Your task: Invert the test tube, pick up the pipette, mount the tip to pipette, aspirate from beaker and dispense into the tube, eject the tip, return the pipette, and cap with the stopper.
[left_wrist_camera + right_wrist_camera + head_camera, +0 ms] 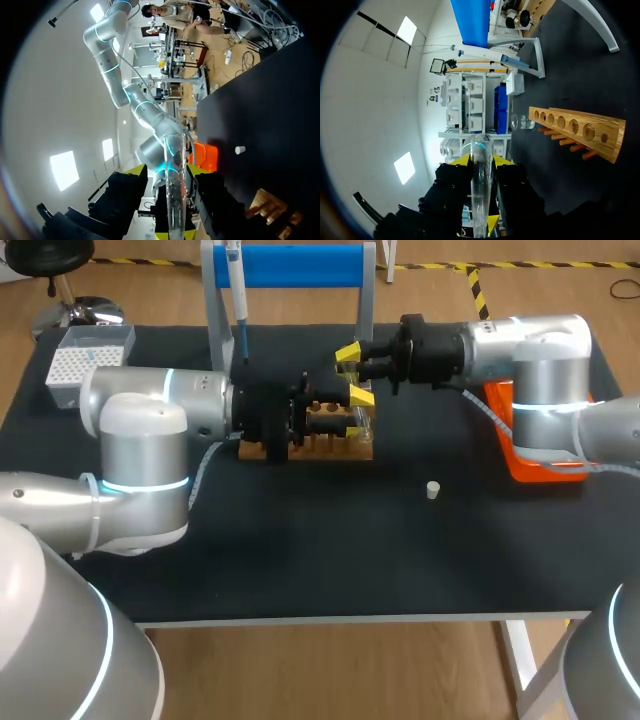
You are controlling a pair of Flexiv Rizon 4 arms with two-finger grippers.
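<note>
In the head view, a wooden rack (345, 448) stands on the black table (300, 560) toward its far edge, in front of a blue-barred stand (300, 265). The pipette (238, 300) hangs on that stand. My left arm (150, 430) comes in from the left edge and lies over the rack. My right arm (530, 350) comes in from the right edge. The right claw (355, 374) is just past the rack's right end, with one yellow tip above the other. The glass tube (367, 422) shows faintly there, against the rack's right end. A white tip box (88, 362) sits at the far left corner and an orange tray (520, 455) sits by the right edge. The stopper (432, 490) lies by itself between the rack and the near edge.

In the left wrist view, the left claw (167, 169) stands wide around the tube (175, 195). One finger is against the glass and a gap shows on the other side. The tube's open mouth sticks out past the tips.

In the right wrist view, the right claw (482, 160) holds the tube (481, 190), with both tips pressed to the glass. The tube's round end sticks out beyond the tips. The rack (575, 127) lies beside the claw, and a beaker (520, 122) stands just past the rack.
</note>
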